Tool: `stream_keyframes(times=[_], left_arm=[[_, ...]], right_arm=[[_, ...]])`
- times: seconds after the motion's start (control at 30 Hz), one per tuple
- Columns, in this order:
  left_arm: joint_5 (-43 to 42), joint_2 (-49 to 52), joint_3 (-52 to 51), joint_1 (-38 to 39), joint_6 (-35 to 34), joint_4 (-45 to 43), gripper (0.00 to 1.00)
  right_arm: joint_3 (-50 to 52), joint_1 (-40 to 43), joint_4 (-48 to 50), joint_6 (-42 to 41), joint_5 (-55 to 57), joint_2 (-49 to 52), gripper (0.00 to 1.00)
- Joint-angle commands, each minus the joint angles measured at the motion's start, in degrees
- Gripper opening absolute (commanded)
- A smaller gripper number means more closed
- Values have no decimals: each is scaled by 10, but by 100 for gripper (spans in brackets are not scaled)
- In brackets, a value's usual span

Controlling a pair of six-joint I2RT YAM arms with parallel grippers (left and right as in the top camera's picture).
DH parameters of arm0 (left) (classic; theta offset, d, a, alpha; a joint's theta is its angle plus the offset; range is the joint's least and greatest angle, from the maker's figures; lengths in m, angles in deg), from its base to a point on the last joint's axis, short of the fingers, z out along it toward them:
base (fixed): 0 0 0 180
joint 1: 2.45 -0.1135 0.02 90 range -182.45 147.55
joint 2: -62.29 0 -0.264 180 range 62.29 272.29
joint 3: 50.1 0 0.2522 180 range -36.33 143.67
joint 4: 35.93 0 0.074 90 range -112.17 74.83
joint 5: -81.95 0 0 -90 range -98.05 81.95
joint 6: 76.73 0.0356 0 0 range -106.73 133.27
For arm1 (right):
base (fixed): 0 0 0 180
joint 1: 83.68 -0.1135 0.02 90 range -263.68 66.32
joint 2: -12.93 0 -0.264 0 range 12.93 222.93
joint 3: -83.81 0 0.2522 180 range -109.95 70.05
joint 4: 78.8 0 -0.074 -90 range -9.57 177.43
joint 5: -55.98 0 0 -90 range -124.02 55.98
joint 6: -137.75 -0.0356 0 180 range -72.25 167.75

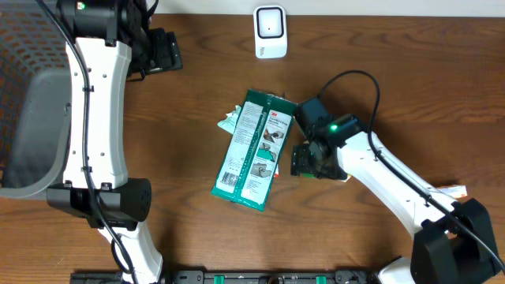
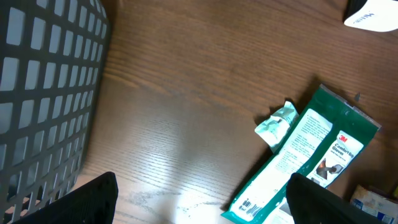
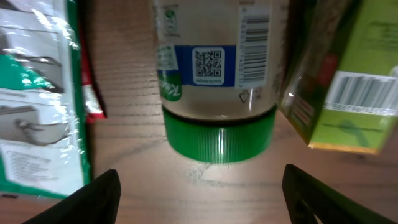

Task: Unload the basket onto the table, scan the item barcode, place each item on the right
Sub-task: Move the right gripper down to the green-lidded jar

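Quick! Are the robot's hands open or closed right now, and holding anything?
Left gripper: open, holding nothing.
Right gripper: open, holding nothing; a green-lidded jar lies just ahead of it.

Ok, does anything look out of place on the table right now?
The jar with the green lid lies on its side between the glove pack and a green box, its barcode facing up. A crumpled scrap sits against the glove pack's edge. Nothing looks spilled.
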Motion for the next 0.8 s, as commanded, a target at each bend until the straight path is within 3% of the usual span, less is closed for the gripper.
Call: stream_keyframes(times=[0.0,0.77], left_arm=[[2,-10,0,0,-5,3,87],[2,-10,0,0,-5,3,87]], right_arm=[[29,-3,26,-14,-8,2,77],[55,-18,94,-11,111,2,82]])
